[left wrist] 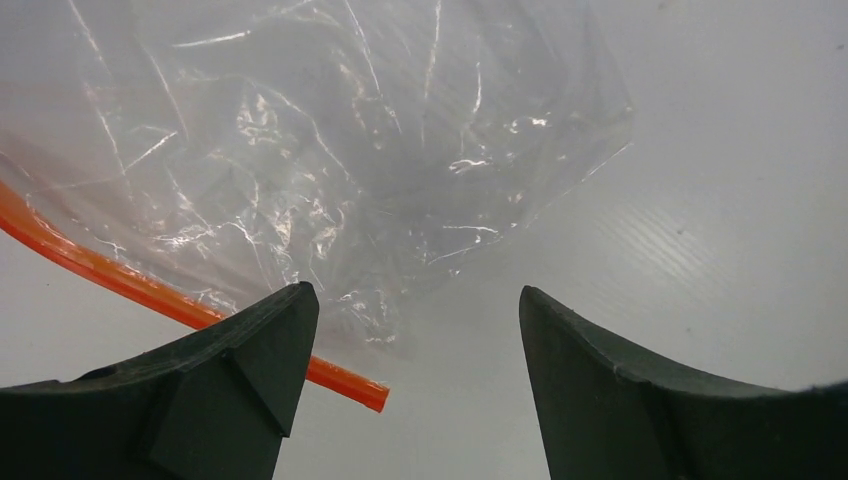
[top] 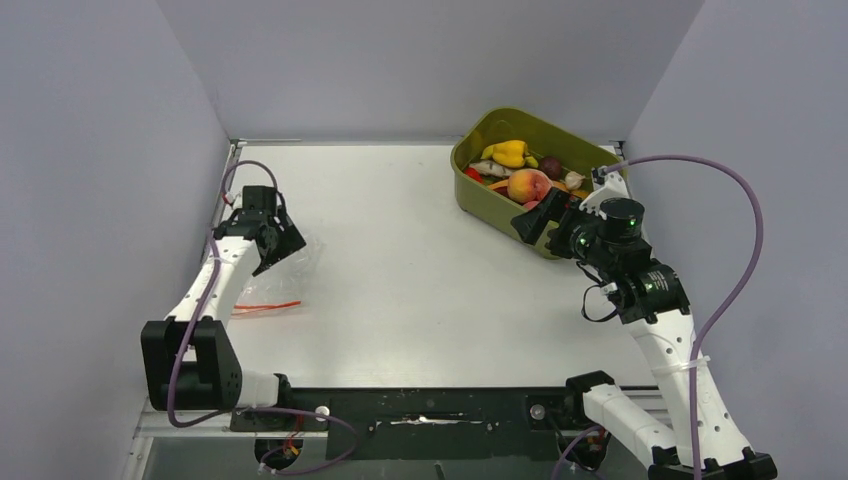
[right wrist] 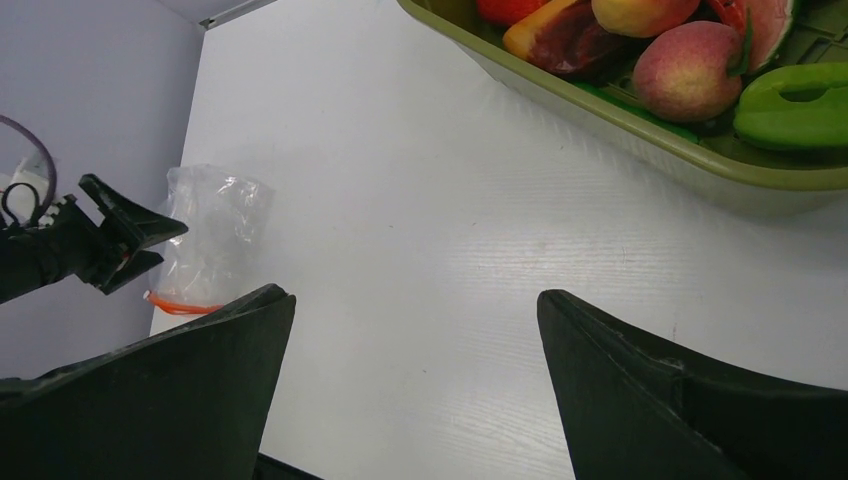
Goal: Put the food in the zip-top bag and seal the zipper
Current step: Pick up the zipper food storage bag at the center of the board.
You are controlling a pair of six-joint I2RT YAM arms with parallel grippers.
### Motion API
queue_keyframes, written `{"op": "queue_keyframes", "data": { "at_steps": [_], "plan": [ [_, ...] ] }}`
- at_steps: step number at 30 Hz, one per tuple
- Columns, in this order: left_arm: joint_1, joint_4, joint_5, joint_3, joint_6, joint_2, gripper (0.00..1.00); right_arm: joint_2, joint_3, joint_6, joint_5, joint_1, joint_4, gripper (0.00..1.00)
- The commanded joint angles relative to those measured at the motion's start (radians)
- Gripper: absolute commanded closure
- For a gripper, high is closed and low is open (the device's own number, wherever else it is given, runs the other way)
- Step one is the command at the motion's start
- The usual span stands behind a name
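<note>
The clear zip-top bag (top: 298, 262) lies flat on the table at the far left, empty. Its red-orange zipper (top: 268, 306) faces the near edge. My left gripper (top: 283, 245) is open just over the bag. In the left wrist view the bag (left wrist: 330, 150) and zipper (left wrist: 120, 275) lie ahead of the open gripper (left wrist: 415, 295). The food sits in the tub: yellow pepper (top: 508, 152), peach (top: 528, 185), dark purple piece (top: 551, 166). My right gripper (top: 527, 222) is open and empty at the tub's near wall. The right wrist view shows a peach (right wrist: 685, 75) and watermelon slice (right wrist: 770, 20).
The olive-green tub (top: 480, 130) stands at the back right, its rim (right wrist: 620, 110) just beyond my right gripper (right wrist: 415, 295). A green toy piece (right wrist: 795, 100) lies in it. Grey walls close in the table on the left, back and right.
</note>
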Motion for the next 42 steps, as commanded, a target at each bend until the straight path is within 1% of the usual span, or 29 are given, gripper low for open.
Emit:
{"op": "queue_keyframes", "data": {
  "at_steps": [1, 4, 9, 12, 16, 18, 19, 22, 25, 26, 27, 34, 38, 42],
  "plan": [
    [0.013, 0.115, 0.033, -0.04, 0.005, 0.056, 0.26, 0.004, 0.019, -0.015, -0.042, 0.009, 0.055, 0.02],
    [0.015, 0.12, 0.039, -0.025, 0.03, 0.124, 0.26, 0.006, 0.019, -0.013, -0.049, 0.009, 0.06, 0.02],
    [0.015, 0.159, 0.011, -0.019, 0.064, 0.202, 0.26, 0.005, 0.012, 0.0, -0.052, 0.01, 0.055, 0.03],
    [0.015, 0.154, 0.023, -0.005, 0.067, 0.245, 0.27, 0.003, 0.007, 0.006, -0.049, 0.011, 0.048, 0.02],
    [0.015, 0.154, 0.053, -0.005, 0.075, 0.274, 0.31, 0.001, 0.007, 0.003, -0.038, 0.011, 0.04, 0.02],
    [0.015, 0.151, 0.06, -0.005, 0.077, 0.279, 0.36, 0.0, 0.009, 0.002, -0.035, 0.011, 0.04, 0.02],
    [0.015, 0.152, 0.065, -0.007, 0.079, 0.278, 0.42, 0.001, 0.01, 0.002, -0.034, 0.01, 0.038, 0.02],
    [0.015, 0.155, 0.083, -0.014, 0.082, 0.264, 0.62, 0.001, 0.01, 0.007, -0.038, 0.011, 0.037, 0.02],
    [0.015, 0.158, 0.117, -0.016, 0.092, 0.247, 0.9, -0.003, 0.0, 0.008, -0.067, 0.011, 0.051, 0.02],
    [0.015, 0.155, 0.131, -0.013, 0.095, 0.244, 0.97, -0.005, -0.003, 0.008, -0.08, 0.011, 0.057, 0.02],
    [0.015, 0.147, 0.145, -0.008, 0.098, 0.242, 1.0, -0.008, -0.004, 0.01, -0.094, 0.011, 0.062, 0.02],
    [0.006, 0.141, 0.287, -0.008, 0.094, 0.158, 1.0, -0.044, -0.029, 0.038, -0.092, 0.011, 0.075, 0.02],
    [-0.017, 0.146, 0.386, -0.005, 0.096, 0.103, 1.0, -0.062, -0.079, 0.056, -0.157, 0.015, 0.133, 0.01],
    [-0.037, 0.145, 0.5, 0.013, 0.048, 0.072, 1.0, -0.061, -0.112, 0.096, -0.163, 0.03, 0.167, 0.02]
  ]
}}
